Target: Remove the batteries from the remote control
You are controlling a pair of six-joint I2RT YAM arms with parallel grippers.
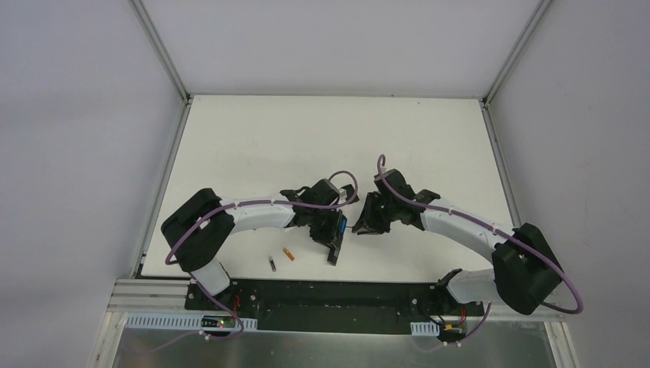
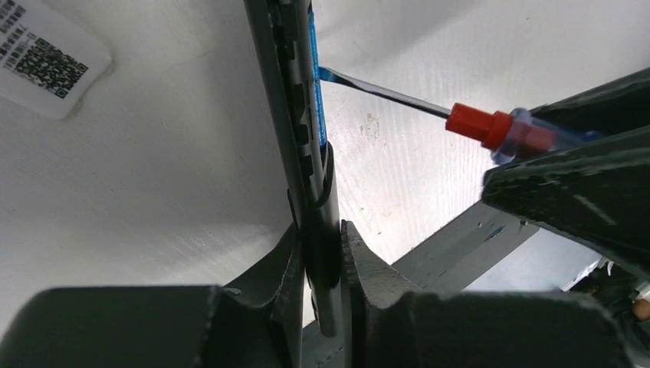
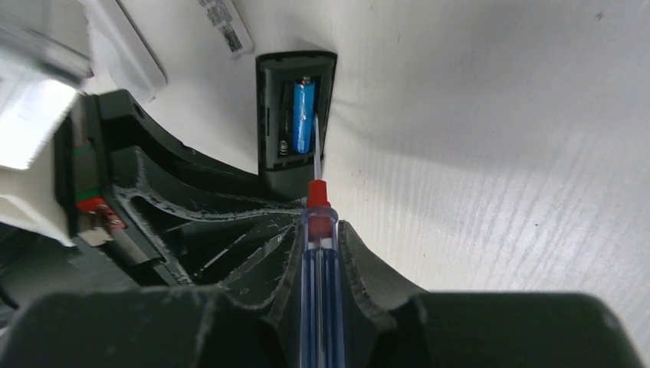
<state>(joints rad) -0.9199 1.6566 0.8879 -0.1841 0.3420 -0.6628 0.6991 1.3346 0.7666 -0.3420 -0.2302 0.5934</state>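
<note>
Gripping the blue-handled screwdriver (image 3: pixel 316 211) by its clear handle, the right tool (image 3: pixel 318 230) is clenched. The blade points straight ahead of it, and the tip meets the side of a blue battery (image 3: pixel 303 115). That cell sits in the open compartment of the black remote control (image 3: pixel 270 92), its long axis running along the remote's and away from the tool. The bay to its left shows only a bare spring (image 3: pixel 283 146). The left tool (image 2: pixel 322 249) is clamped on the remote's end, holding it on edge. Nearer the arm bases than that tool, a dark battery (image 1: pixel 273 264) and an orange battery (image 1: pixel 289 254) lie loose on the counter (image 1: pixel 306 138), close together. I judge the job partly done, with at least the blue cell left to pry out.
</note>
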